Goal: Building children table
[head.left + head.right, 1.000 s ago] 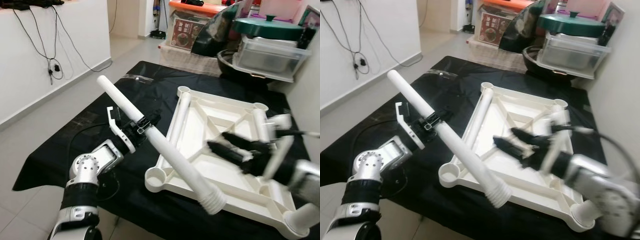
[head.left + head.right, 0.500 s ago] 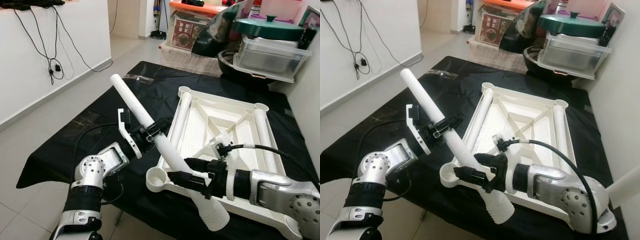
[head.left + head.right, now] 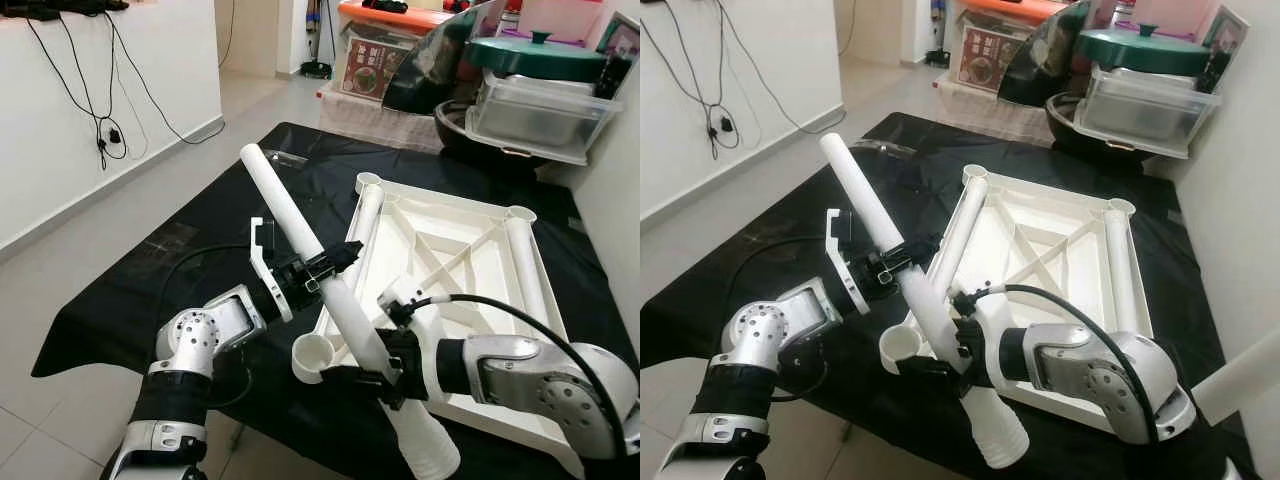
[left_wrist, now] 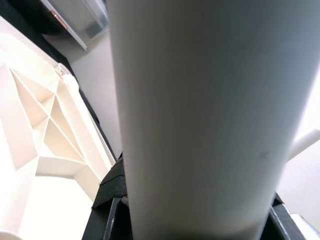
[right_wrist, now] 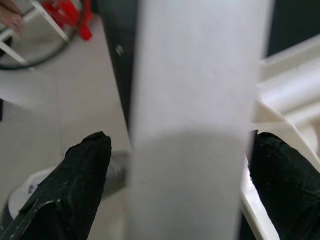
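Your left pincer (image 3: 325, 268) is clenched on the white table leg (image 3: 300, 238) around mid-length, leg held tilted in the air, ribbed end down toward the near edge of the black-covered table (image 3: 200, 230). Right pincer (image 3: 355, 377) straddles the same leg lower down, a black finger (image 5: 75, 180) on each side; can't tell if they actually touch it. The white tabletop frame (image 3: 450, 260) lies upside down on the table, its near-left corner socket (image 3: 312, 355) just beside the leg.
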`<state>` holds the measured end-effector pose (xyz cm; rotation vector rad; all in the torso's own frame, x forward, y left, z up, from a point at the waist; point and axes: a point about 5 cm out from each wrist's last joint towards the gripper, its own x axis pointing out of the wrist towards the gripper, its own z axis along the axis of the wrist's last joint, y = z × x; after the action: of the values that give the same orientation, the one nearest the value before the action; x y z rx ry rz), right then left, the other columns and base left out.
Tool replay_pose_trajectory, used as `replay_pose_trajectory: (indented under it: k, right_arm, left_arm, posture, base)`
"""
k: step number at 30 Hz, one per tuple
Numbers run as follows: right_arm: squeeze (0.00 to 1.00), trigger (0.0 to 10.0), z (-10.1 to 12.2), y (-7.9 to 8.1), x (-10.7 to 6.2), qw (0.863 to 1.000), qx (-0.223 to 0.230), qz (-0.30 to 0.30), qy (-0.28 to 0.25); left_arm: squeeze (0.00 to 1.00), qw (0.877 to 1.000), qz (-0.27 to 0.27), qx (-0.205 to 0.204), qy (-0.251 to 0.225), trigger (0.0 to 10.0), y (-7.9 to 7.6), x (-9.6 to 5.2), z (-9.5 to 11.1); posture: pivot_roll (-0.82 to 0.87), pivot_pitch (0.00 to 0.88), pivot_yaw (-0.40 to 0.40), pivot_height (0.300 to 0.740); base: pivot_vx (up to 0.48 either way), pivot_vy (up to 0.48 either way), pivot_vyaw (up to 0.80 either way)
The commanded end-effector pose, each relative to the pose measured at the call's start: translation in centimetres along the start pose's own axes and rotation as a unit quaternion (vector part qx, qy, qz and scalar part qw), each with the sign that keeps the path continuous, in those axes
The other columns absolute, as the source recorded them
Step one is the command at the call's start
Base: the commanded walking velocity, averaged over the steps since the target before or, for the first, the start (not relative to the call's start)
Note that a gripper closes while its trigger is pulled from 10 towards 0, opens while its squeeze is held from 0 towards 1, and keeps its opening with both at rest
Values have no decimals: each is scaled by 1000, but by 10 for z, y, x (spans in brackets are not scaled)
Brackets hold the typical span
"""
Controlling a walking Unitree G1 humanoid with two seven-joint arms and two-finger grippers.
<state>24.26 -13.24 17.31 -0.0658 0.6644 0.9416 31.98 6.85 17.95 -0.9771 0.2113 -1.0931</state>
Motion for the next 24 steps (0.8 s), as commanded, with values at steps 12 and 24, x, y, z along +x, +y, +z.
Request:
replay_pose_trajectory:
  k: [12,24]
  right_arm:
    - [0,0,-21,7,8,998,2,14,59]
    - [0,0,-14,10,8,999,-3,28,39]
  left_arm:
    - [0,1000,-30,-3,6,549,-7,6,-4]
    - [0,999,11,49,10,10000,0,5,-7]
  posture:
    - [71,0,-115,740]
    - [71,0,-112,740]
  base:
    - [0,0,0]
    - [0,0,0]
